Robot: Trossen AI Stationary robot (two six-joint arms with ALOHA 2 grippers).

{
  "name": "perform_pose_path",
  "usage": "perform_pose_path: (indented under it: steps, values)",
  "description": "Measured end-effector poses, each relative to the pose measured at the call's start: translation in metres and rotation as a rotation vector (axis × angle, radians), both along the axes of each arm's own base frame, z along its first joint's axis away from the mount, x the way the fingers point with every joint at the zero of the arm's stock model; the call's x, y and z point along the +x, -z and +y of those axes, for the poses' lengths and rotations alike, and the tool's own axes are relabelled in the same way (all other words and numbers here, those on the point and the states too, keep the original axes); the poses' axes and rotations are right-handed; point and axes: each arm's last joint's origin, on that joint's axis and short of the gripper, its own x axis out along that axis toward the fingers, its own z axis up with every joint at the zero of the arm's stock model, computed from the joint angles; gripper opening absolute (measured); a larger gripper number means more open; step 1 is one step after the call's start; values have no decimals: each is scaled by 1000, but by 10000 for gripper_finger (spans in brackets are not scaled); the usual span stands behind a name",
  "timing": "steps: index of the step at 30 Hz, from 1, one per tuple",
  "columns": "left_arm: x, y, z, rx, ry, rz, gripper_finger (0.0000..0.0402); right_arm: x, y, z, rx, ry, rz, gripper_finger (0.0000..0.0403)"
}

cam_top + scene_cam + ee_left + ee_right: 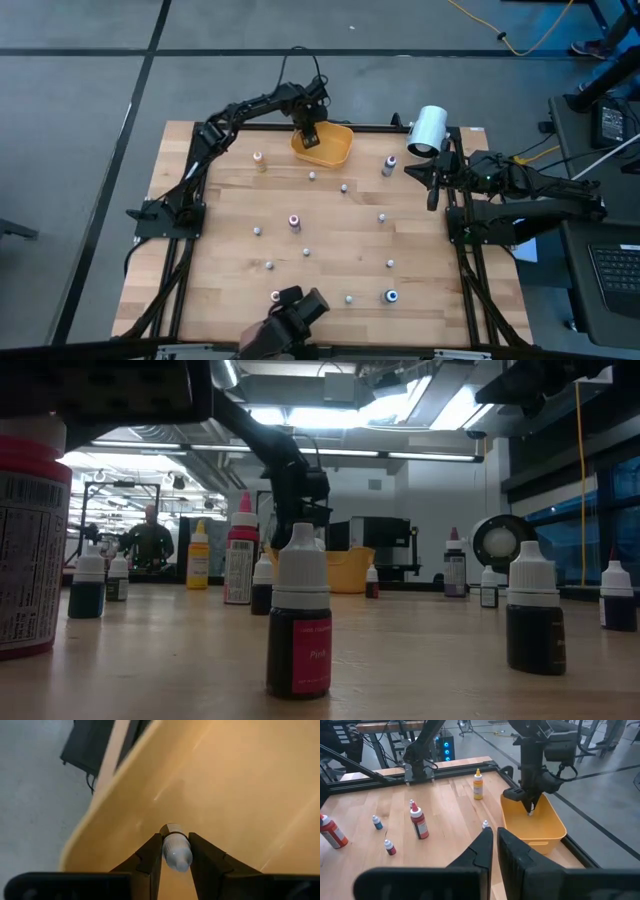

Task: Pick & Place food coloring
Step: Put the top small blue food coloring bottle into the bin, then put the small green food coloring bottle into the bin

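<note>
My left gripper (pixel 309 135) hangs over the orange bowl (pixel 340 152) at the table's far edge, shut on a tiny white-topped food coloring bottle (pixel 176 851). The right wrist view shows it pointing down into the bowl (pixel 555 827). Several more tiny bottles stand upright across the table, such as one (pixel 257 231) near the middle and a pink one (pixel 298 625) close to the low camera. My right gripper (pixel 495 845) waits shut at the table's right side (pixel 432 188), touching nothing. My left gripper pinches the tiny bottle (pixel 175 845) between its two fingers (pixel 150 857). It comes from above, pointing down into the bowl. The bottle lies along the fingers and is lifted clear, its end (pixel 531 812) showing just below the fingertips above the bowl's floor.
A big white cylinder (pixel 428 130) lies at the far right corner. Taller bottles stand among the tiny ones: a yellow one (pixel 259 160), a red-topped one (pixel 419 824) and one (pixel 388 166) right of the bowl. A black object (pixel 290 318) sits at the near edge. A person (pixel 150 540) shows beyond the table.
</note>
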Motion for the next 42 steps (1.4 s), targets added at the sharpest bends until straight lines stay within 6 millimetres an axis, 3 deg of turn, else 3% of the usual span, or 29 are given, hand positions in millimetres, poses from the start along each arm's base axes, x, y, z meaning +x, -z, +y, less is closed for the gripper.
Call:
perform_pose_path:
  steps: [7, 25, 30, 42]
  values:
    - [1, 10, 0, -15, -5, 20, 83, 0, 0, 0, 0, 0, 0, 30]
    - [0, 3, -5, -25, 0, 36, 121, 0, 0, 0, -2, 0, 0, 30]
    - [-2, -28, -12, 22, 5, 31, 126, 0, 0, 0, -2, -1, 1, 30]
    - [-16, -133, -54, 89, 92, -209, 130, 0, 0, 0, -3, -1, 1, 30]
